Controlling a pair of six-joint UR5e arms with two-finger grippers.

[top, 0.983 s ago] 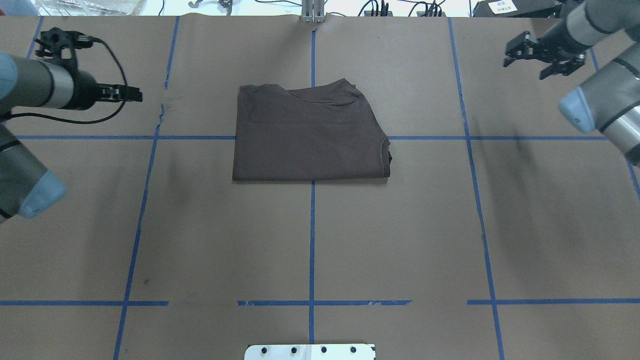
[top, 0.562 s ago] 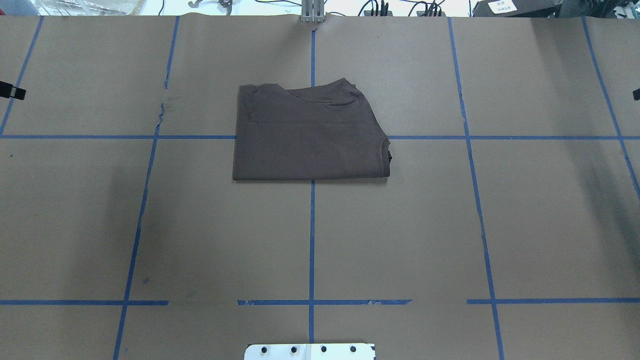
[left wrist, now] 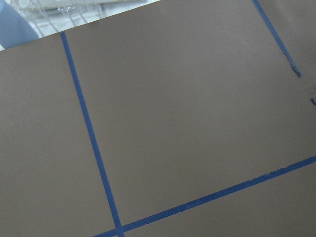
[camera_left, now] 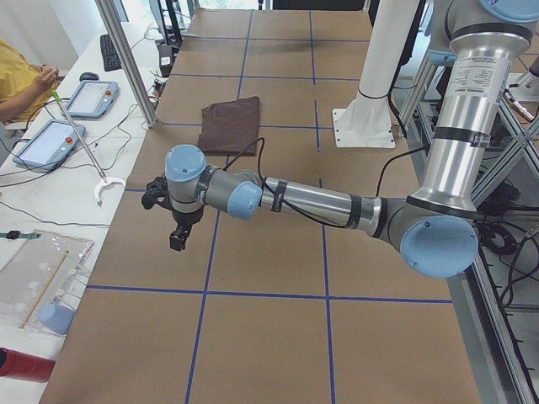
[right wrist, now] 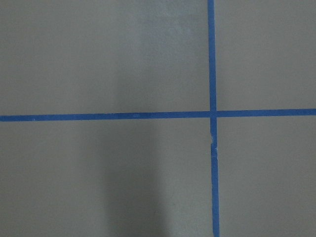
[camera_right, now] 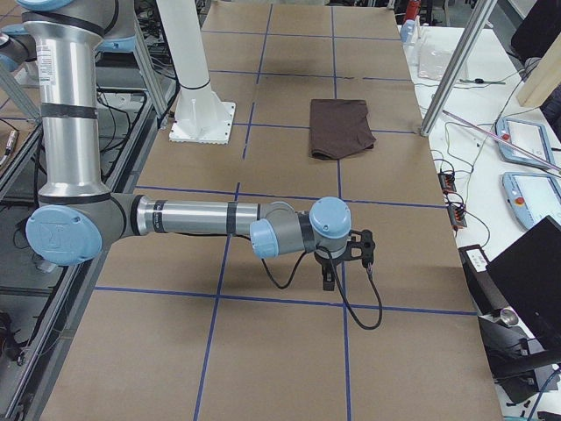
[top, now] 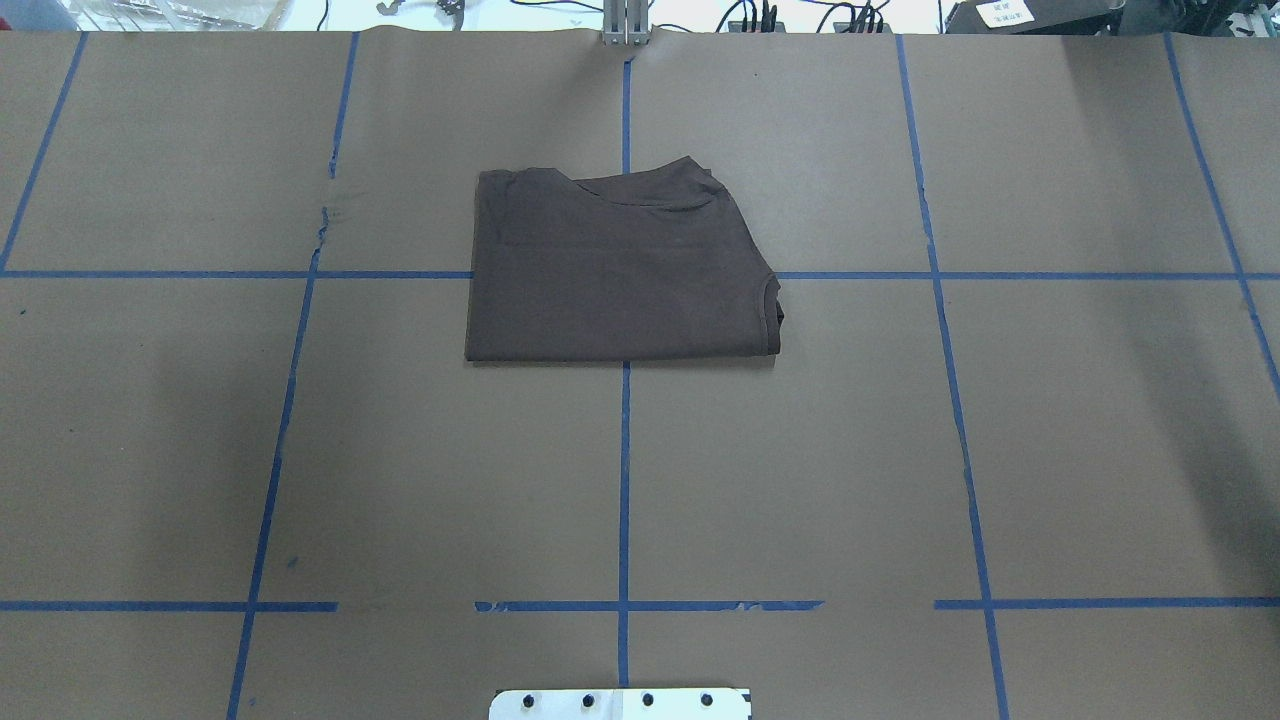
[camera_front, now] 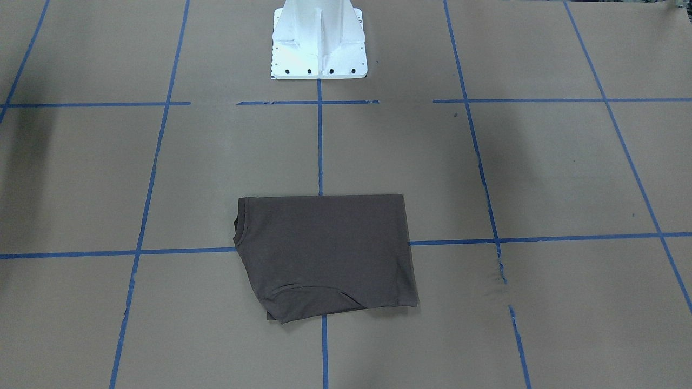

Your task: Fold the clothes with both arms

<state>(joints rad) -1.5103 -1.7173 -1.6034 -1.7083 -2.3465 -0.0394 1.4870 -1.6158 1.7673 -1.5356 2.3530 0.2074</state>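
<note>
The dark brown T-shirt lies folded into a flat rectangle at the table's far centre, with its collar edge at the far side. It also shows in the front-facing view, the left view and the right view. My left gripper hangs over the table's left end, far from the shirt. My right gripper hangs over the right end, also far from it. Both show only in the side views, so I cannot tell whether they are open or shut. Neither touches the shirt.
The table is covered in brown paper with a blue tape grid. The white pedestal base stands at the robot's side of the table. A side bench with tablets and a seated person lies beyond the far edge.
Both arms have drawn outward and left the overhead view, the left one to the left and the right one to the right. The shirt has not moved.
</note>
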